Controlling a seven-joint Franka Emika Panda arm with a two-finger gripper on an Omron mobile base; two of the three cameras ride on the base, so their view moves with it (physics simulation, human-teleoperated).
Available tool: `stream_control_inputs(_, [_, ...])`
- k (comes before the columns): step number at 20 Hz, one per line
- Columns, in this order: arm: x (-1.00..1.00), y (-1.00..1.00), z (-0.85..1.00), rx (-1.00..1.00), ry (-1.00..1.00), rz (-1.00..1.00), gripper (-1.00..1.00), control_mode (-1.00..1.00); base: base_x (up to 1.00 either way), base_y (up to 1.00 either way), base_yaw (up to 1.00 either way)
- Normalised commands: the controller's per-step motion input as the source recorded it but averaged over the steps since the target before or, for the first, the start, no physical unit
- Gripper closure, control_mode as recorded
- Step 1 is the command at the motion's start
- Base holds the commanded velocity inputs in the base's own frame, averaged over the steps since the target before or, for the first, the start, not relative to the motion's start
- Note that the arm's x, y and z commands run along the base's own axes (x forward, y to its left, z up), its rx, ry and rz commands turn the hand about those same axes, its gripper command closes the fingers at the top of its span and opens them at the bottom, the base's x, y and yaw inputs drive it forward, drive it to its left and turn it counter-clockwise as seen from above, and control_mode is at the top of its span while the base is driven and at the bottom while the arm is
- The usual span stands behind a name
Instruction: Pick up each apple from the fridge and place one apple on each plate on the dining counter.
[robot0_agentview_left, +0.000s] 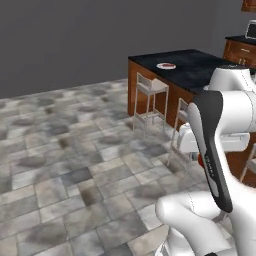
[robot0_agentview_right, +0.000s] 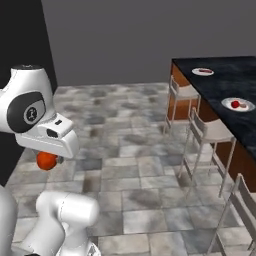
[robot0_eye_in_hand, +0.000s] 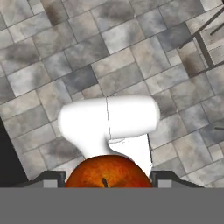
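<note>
An orange-red apple (robot0_eye_in_hand: 108, 171) sits between my gripper's (robot0_eye_in_hand: 109, 180) two dark fingertips, which are shut on it. In the right base view the same apple (robot0_agentview_right: 46, 160) hangs under the white hand (robot0_agentview_right: 52, 137), above the tiled floor and well left of the dining counter (robot0_agentview_right: 225, 82). On the counter's black top stand two white plates. The nearer plate (robot0_agentview_right: 241, 107) carries a deep red apple (robot0_agentview_right: 235, 104). The farther plate (robot0_agentview_right: 202, 71), also the plate (robot0_agentview_left: 166, 65) in the left base view, shows a dark reddish patch. The fridge is out of view.
White stools stand along the counter's side: a far stool (robot0_agentview_right: 182, 92), a middle stool (robot0_agentview_right: 212, 131) and a near stool (robot0_agentview_right: 240, 200). Grey stone floor tiles (robot0_agentview_left: 75, 160) stretch between me and the counter. A grey wall (robot0_agentview_right: 125, 40) closes the back.
</note>
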Motion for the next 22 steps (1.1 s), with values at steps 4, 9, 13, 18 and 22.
stream_control_inputs(4, [0.0,0.0,0.0,0.0,0.0,0.0,1.0,1.0,1.0,0.66,-0.3])
stream_control_inputs(9, [0.0,0.0,0.0,0.0,0.0,0.0,1.0,1.0,1.0,0.67,-0.3])
stream_control_inputs(13, [0.0,0.0,0.0,0.0,0.0,0.0,1.0,1.0,1.0,0.67,-0.31])
stream_control_inputs(18, [0.0,0.0,0.0,0.0,0.0,0.0,1.0,1.0,1.0,0.64,-0.32])
stream_control_inputs(22, [0.0,0.0,0.0,0.0,0.0,0.0,1.0,1.0,1.0,0.54,-0.34])
